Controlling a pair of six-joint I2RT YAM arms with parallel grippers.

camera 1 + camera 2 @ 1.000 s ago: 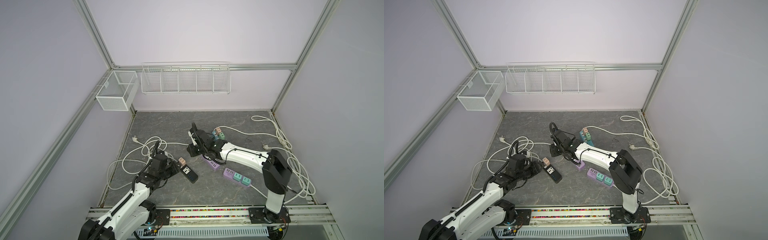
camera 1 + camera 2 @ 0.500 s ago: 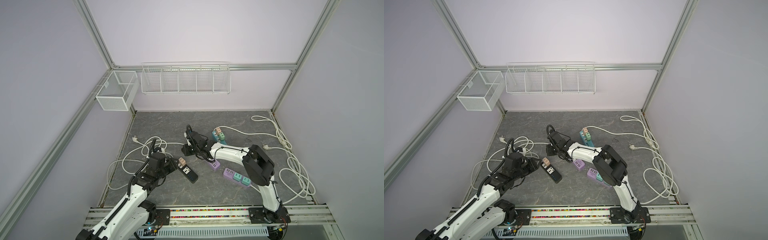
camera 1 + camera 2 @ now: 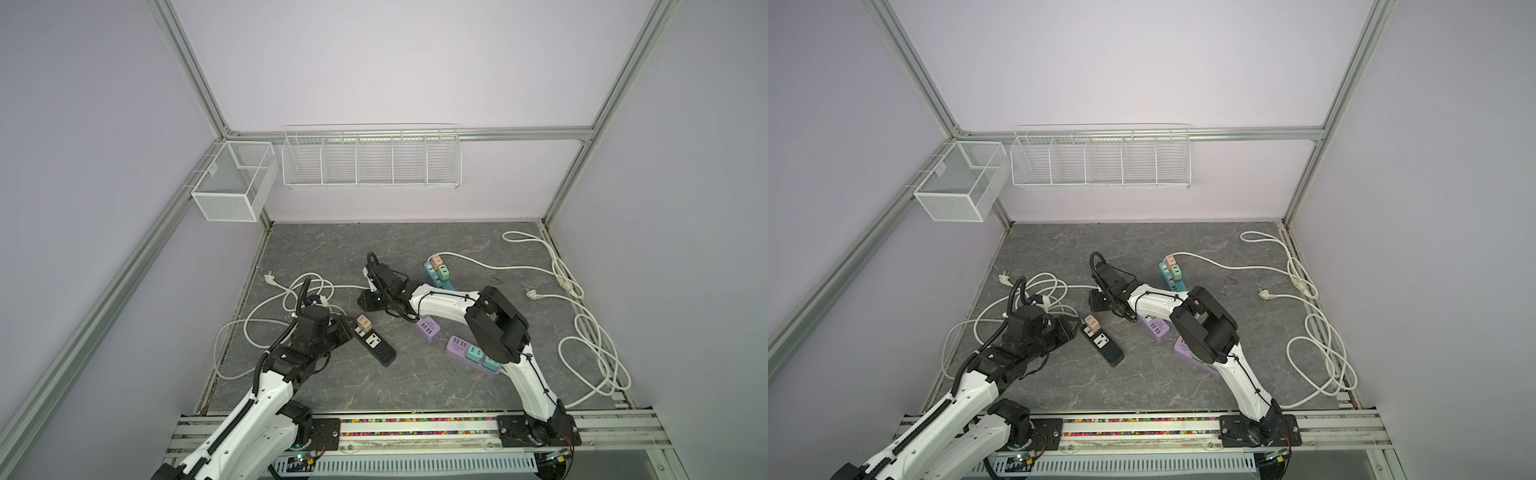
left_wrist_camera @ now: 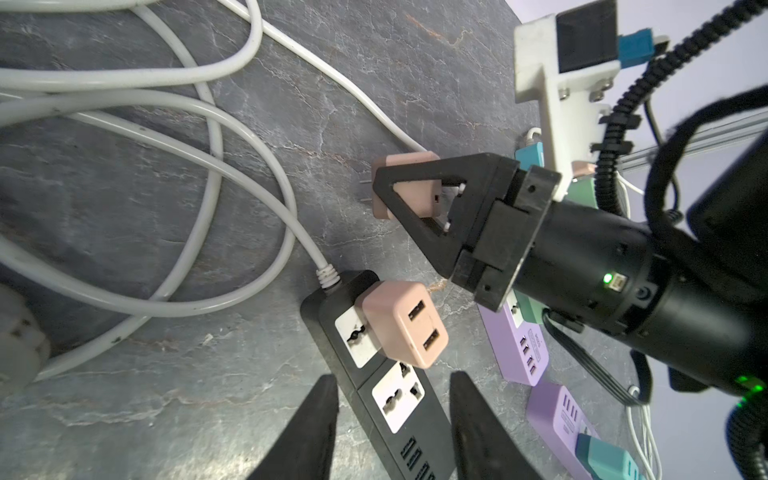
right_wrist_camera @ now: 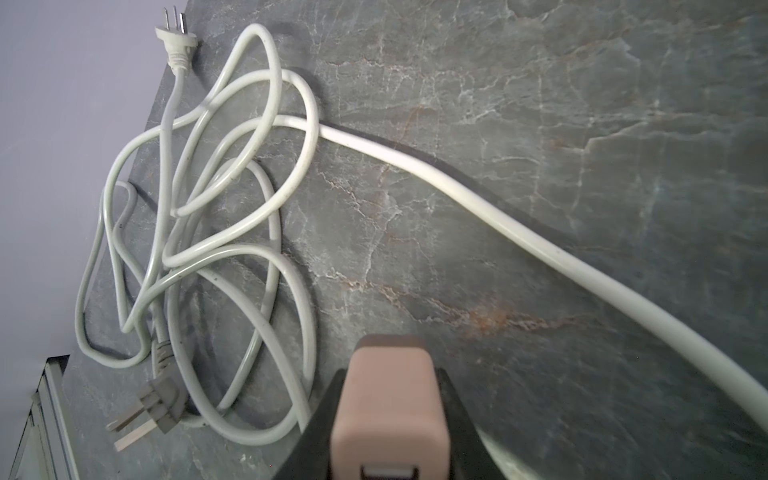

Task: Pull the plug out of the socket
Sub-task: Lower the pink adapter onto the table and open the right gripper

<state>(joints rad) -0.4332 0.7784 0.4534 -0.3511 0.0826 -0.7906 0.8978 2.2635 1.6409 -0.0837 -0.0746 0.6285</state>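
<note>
Now that the pink square USB plug (image 4: 405, 160) is clear of any socket, prongs bare, clamped tight in your right gripper (image 4: 384, 189), that pull looks done. In the last second you've swung it leftward, close over the grey stone-look tabletop (image 4: 166, 415). A twin pink plug (image 4: 405, 324) sits in the black power strip (image 3: 376, 347). Your left gripper (image 4: 392, 376) has its fingers (image 4: 316, 415) spread astride the strip, not pinching.

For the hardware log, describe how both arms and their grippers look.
Both the left arm and the right arm have white shells with black joints and black ribbed cable conduit. The left gripper has black, tapering fingers; the right gripper has black triangular open-frame fingers. The right wrist carries a white camera bracket with a teal connector and green lights.
</note>
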